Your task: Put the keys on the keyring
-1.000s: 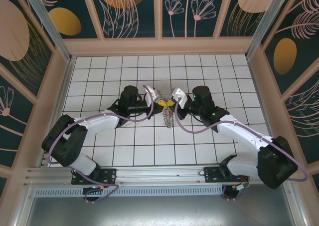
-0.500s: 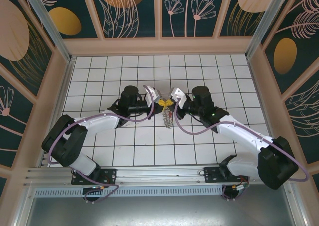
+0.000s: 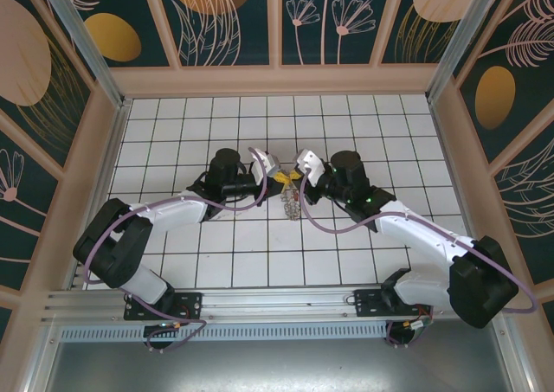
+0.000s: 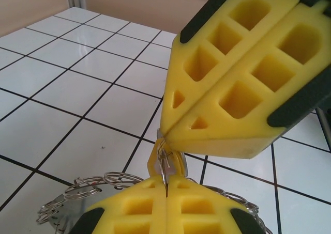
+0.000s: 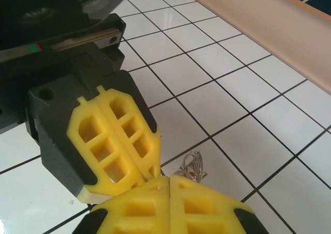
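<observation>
White tiles, keyring hanging from left claw

A white tiled worktop is sitting inside a pale wooden frame. Dark teal flower-patterned panels are standing along its far and side edges; a metal rail is running along its near edge.

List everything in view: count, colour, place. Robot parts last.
keyring: one, silvery grey, rim fringed with wire loops, under the meeting fingertips at mid-table.
small metal piece: one, silver, between the two grippers' tips; key or loop, cannot tell.
table: one, white tiles, dark grout.
wall panels: dark teal with pale and orange plant patterns, around the table.
cables: two, purple, along the arms.
left gripper: one, yellow fingers, shut, apparently on the keyring.
right gripper: one, yellow fingers, shut, tip to tip with the left.
</observation>
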Robot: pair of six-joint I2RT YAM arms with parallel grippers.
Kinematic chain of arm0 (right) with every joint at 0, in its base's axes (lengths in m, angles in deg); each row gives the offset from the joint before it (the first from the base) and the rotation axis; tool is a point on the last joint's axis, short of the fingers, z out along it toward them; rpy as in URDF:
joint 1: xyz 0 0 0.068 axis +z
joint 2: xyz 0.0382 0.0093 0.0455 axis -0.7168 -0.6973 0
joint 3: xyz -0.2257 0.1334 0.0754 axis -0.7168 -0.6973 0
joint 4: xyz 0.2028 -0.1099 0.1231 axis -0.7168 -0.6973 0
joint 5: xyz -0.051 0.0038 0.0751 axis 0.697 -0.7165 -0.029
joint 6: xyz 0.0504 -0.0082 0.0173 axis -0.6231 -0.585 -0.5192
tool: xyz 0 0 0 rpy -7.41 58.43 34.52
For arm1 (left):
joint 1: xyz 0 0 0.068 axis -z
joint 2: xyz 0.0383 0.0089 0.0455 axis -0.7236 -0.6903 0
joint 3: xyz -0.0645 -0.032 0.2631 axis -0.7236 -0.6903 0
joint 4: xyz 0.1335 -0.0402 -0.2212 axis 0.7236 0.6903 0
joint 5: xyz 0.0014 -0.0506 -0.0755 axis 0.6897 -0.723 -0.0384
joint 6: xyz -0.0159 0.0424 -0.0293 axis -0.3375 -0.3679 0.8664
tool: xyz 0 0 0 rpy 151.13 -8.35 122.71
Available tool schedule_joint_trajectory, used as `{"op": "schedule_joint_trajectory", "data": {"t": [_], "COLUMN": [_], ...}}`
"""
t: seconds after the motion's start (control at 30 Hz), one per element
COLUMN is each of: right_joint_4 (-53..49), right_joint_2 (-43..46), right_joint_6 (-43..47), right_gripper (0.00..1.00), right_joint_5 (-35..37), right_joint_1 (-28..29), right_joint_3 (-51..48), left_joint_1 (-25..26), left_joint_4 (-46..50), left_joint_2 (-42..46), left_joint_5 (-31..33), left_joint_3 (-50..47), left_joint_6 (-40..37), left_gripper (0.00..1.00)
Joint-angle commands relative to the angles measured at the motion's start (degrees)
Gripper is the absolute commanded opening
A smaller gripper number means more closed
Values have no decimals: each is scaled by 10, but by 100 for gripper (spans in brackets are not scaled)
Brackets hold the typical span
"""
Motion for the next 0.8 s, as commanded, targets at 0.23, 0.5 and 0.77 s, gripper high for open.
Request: {"op": "schedule_joint_trajectory", "data": {"t": [0.23, 0.5, 0.77], "right_joint_4": [-1, 2, -5], "right_joint_2": [-2, -24, -47], "right_joint_6": [-45, -101, -123], "right_gripper": [0, 0, 0], "right_joint_5": [63, 63, 74], "right_joint_1": [-7, -11, -15], "right_joint_3": [12, 22, 25], "left_joint_1": [5, 5, 6], "left_joint_4": [-53, -152, -262], "left_joint_2": [2, -17, -35], "left_joint_5": [-20, -3, 11], "left_joint_3": [-4, -36, -82], "left_joint_6": [0, 37, 69], "left_gripper": [0, 0, 0]}}
